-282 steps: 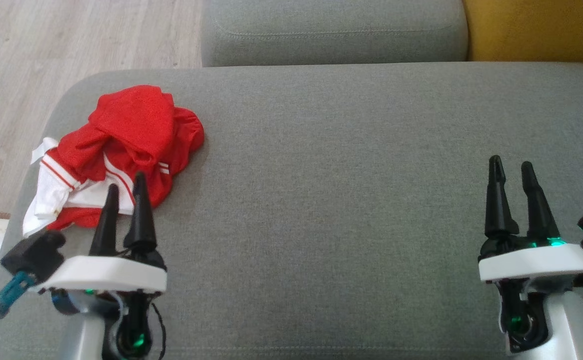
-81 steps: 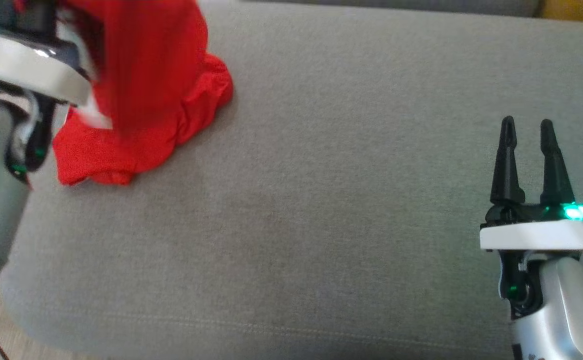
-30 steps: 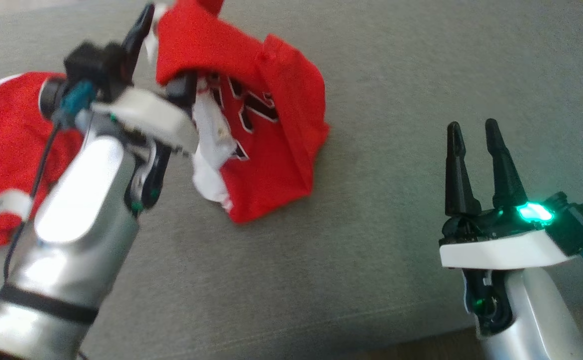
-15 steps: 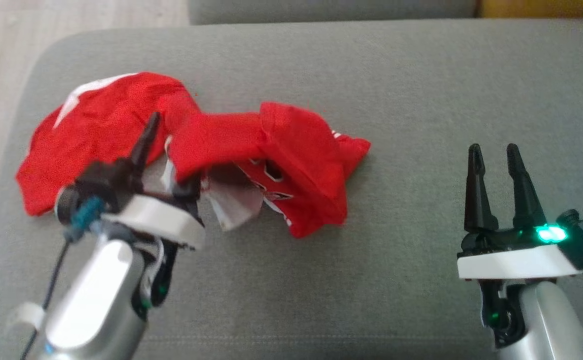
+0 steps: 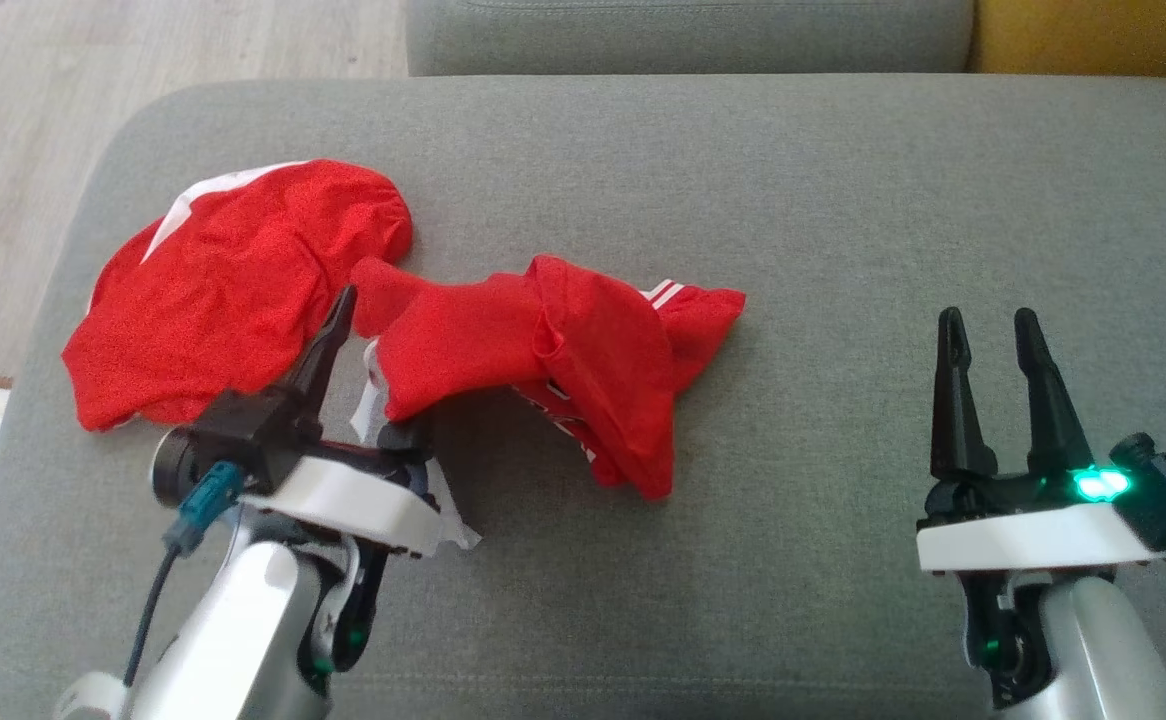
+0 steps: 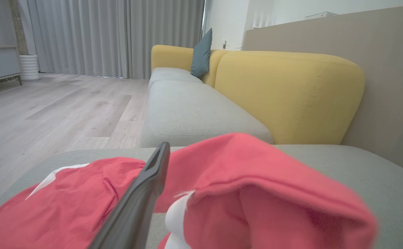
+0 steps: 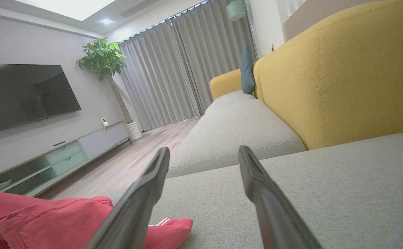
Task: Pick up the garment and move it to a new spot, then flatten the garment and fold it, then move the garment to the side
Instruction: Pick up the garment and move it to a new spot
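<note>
Left gripper spread wide, clamping nothing — one finger bare, other hidden under red jersey draped over it. Jersey lay crumpled across left half of grey sofa cushion. Right gripper agape, empty — near right, well apart from jersey.

Red cloth heaps: two.
Grippers: two, left gripper and right gripper.
Yellow backrests: two.
Teal pillow: one.
Television: one.
Potted plant: one.
Small white camera: one.

Red, white-striped garment; grey cushion
</note>
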{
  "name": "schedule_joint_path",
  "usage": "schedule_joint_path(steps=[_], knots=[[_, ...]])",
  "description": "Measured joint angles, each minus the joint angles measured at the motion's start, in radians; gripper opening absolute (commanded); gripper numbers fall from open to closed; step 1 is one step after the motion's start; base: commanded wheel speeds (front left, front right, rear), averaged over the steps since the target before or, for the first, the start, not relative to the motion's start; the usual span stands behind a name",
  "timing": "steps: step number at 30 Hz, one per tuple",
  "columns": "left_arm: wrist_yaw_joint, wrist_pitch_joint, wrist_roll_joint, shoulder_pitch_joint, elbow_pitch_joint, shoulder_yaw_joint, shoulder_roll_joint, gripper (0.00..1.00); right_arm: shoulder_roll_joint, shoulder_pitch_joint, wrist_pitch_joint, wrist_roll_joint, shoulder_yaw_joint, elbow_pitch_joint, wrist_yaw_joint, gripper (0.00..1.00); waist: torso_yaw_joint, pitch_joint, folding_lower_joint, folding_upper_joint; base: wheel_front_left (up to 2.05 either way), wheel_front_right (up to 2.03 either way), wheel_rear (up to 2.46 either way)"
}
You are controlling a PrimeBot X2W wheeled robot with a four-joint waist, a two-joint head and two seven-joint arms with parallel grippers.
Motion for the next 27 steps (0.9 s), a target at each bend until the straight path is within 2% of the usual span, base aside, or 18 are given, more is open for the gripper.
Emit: schedule_joint_path(steps=[4,7,9,11,12,15,18,22,27], knots=[[-0.028,0.0,0.034,-0.034,0.012,-0.006,-0.015,1.0,0.0,0.0,0.0,0.001,0.002,0.0,0.0,1.0,-0.011,0.004,0.0,0.0,0.0,0.0,0.0],[-0.054,0.0,0.057,-0.126,0.044,-0.029,-0.047,1.0,0.0,-0.001,0.0,0.002,0.002,0.0,0.0,1.0,-0.023,0.01,0.0,0.0,0.0,0.0,0.0],[-0.075,0.006,0.061,-0.202,0.088,-0.059,-0.085,1.0,0.0,-0.002,0.0,0.004,0.002,0.001,0.0,1.0,-0.035,0.011,0.0,0.0,0.0,0.0,0.0],[-0.109,0.053,0.076,-0.258,0.156,-0.113,-0.103,1.0,0.0,-0.005,0.0,0.015,0.004,0.001,0.0,1.0,-0.049,0.013,0.0,0.0,0.0,0.0,0.0],[-0.111,0.073,0.081,-0.27,0.194,-0.126,-0.112,1.0,0.0,-0.007,0.0,0.019,0.007,0.001,0.0,1.0,-0.056,0.015,0.0,0.0,0.0,0.0,0.0],[-0.156,0.17,0.086,-0.269,0.309,-0.172,-0.106,1.0,0.0,-0.009,0.0,0.029,0.015,0.0,0.0,1.0,-0.078,0.023,0.0,0.0,0.0,0.0,0.0],[-0.193,0.235,0.067,-0.258,0.357,-0.197,-0.099,1.0,0.0,-0.009,0.0,0.037,0.013,0.0,0.0,1.0,-0.09,0.031,0.0,0.0,0.0,0.0,0.0],[-0.234,0.305,0.04,-0.258,0.355,-0.231,-0.076,1.0,0.0,-0.008,0.0,0.039,0.002,0.0,0.0,1.0,-0.086,0.031,0.0,0.0,0.0,0.0,0.0],[-0.249,0.335,0.005,-0.24,0.29,-0.254,-0.026,1.0,0.0,-0.008,0.0,0.047,-0.013,0.003,0.0,1.0,-0.059,0.019,0.0,0.0,0.0,0.0,0.0]])
